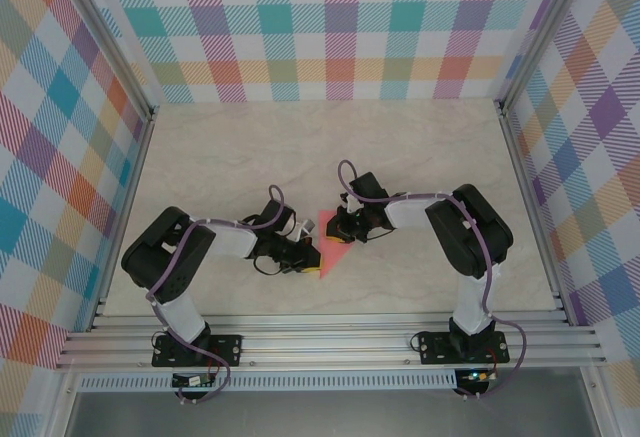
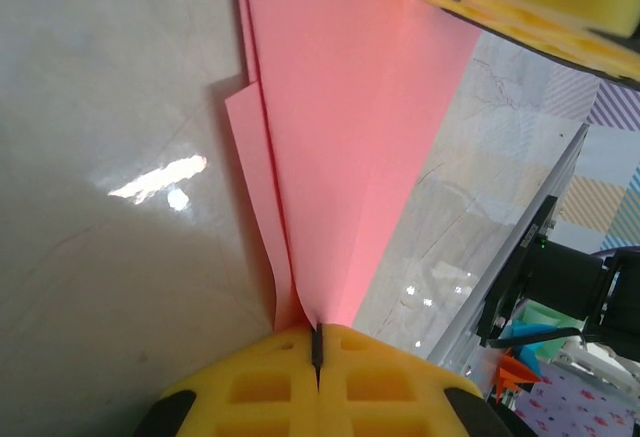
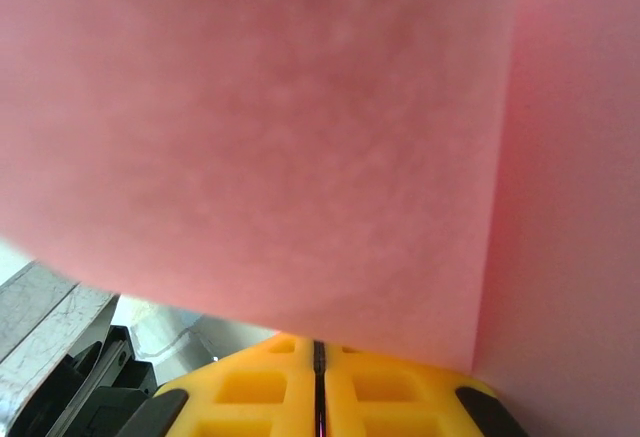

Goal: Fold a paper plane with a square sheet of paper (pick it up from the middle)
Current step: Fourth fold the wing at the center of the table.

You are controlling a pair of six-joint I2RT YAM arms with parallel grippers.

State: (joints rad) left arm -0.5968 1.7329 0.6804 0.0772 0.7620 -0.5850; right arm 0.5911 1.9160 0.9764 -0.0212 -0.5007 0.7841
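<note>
- The left hand [image 1: 308,255] is pinching the folded pink paper [image 1: 336,254] with its jaws pressed together; the paper is lying between the two hands, low over the table [image 1: 250,147].
- The right hand [image 1: 338,229] is meeting the paper from the opposite side, and its jaws are closed on the far edge.
- The top view is showing both arms bending inward so that the hands are nearly touching, but the paper is appearing there as a small pink wedge whose folds cannot be made out.
- The left wrist view is showing what the top view is hiding: the paper [image 2: 340,107] is narrowing to a tip that is running straight into the seam of the left hand [image 2: 317,335], with layered flaps and a long crease fanning away from it.
- In that same view a yellow finger [image 2: 520,2] of the right hand is lying over the paper's wide end, straight ahead of the left hand.
- The right wrist view is showing the closed right hand [image 3: 318,345] with blurred paper [image 3: 300,137] rising directly from its fingertips, and a fold line is running up on the right side.
</note>
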